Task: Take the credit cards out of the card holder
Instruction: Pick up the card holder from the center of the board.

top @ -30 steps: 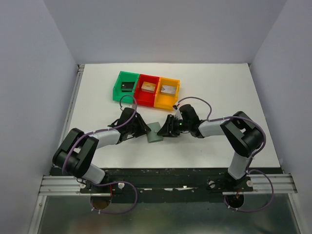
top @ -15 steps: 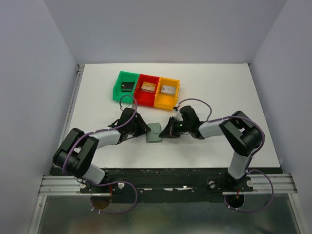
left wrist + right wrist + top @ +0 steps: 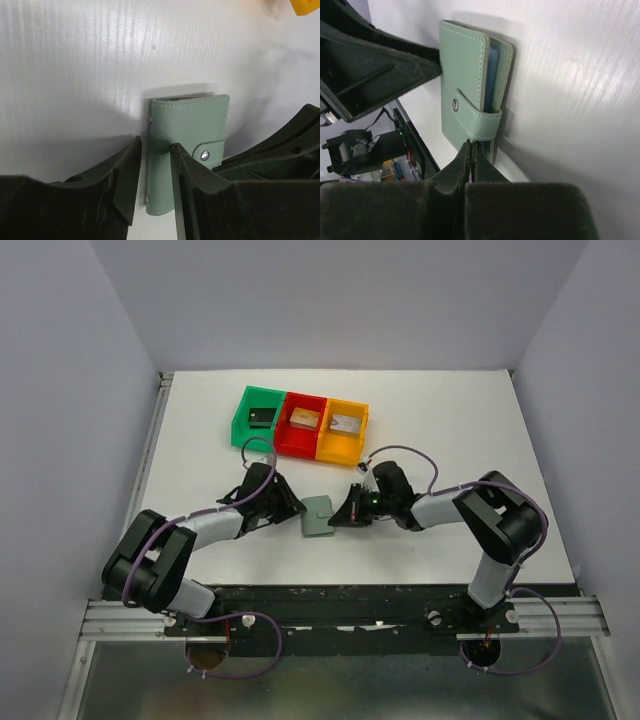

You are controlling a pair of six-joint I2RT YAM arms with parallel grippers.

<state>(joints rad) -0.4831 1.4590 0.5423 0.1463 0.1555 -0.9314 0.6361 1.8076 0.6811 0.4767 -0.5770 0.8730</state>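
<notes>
Both arms reach low over the white table (image 3: 450, 420) and meet near its middle, with the wrists tilted down. The card holder (image 3: 318, 517) lies flat between them, its strap snapped closed. The left gripper (image 3: 155, 146) is half open astride its edge, one finger over the cover. The right gripper (image 3: 470, 148) has its jaws pressed together, the tips at the strap tab.

Green card holder (image 3: 318, 516), snapped shut, flat
</notes>
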